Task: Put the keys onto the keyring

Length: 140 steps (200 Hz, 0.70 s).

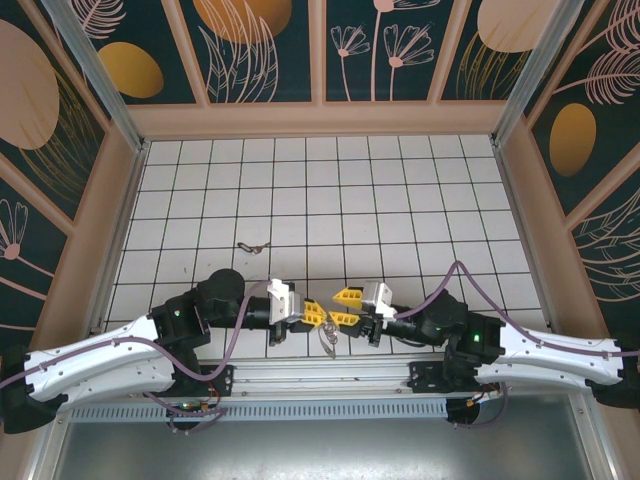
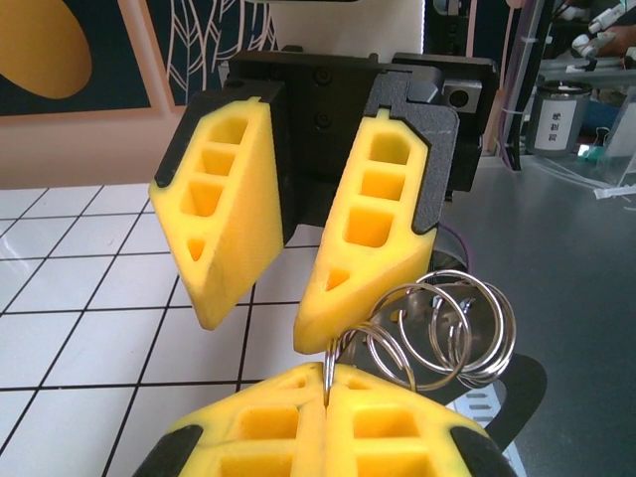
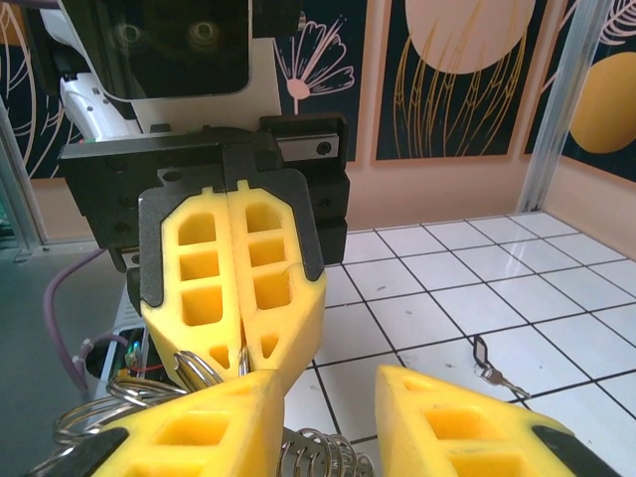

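The left gripper (image 2: 326, 388) is pinching the keyring (image 2: 437, 333), a bunch of silver wire loops. Its jaws are pressing tight on one loop above the bench's (image 1: 400, 200) near edge. The right gripper (image 2: 266, 326) is facing it, jaws standing narrowly apart, gripping nothing. One key (image 3: 492, 366) is lying on the tiles, well apart.

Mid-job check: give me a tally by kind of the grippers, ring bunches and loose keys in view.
Grippers: 2 (left gripper, right gripper)
Silver ring bunch: 1
Key on tiles: 1
Total: 4
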Available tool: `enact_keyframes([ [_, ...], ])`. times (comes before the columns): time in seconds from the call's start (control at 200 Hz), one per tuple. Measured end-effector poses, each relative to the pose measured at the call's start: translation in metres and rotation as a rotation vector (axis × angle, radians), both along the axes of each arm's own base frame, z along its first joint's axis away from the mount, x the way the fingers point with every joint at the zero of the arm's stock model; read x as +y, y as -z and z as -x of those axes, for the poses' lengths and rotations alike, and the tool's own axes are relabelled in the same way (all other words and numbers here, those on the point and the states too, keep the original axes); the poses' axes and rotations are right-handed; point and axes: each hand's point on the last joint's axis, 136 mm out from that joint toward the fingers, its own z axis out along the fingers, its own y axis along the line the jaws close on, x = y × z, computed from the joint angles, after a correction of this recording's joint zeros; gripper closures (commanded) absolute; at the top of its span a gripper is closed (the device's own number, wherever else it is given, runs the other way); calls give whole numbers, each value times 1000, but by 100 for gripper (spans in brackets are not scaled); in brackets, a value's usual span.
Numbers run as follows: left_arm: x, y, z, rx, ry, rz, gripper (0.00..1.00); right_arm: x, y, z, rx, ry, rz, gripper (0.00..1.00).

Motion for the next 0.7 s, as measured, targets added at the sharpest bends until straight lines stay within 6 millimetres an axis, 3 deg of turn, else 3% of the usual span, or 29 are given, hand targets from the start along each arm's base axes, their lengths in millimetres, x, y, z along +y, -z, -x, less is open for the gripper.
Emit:
enact_keyframes([
  [0.701, 0, 11, 3, 11, 16, -44, 100, 2, 11, 6, 22, -38, 88, 70],
])
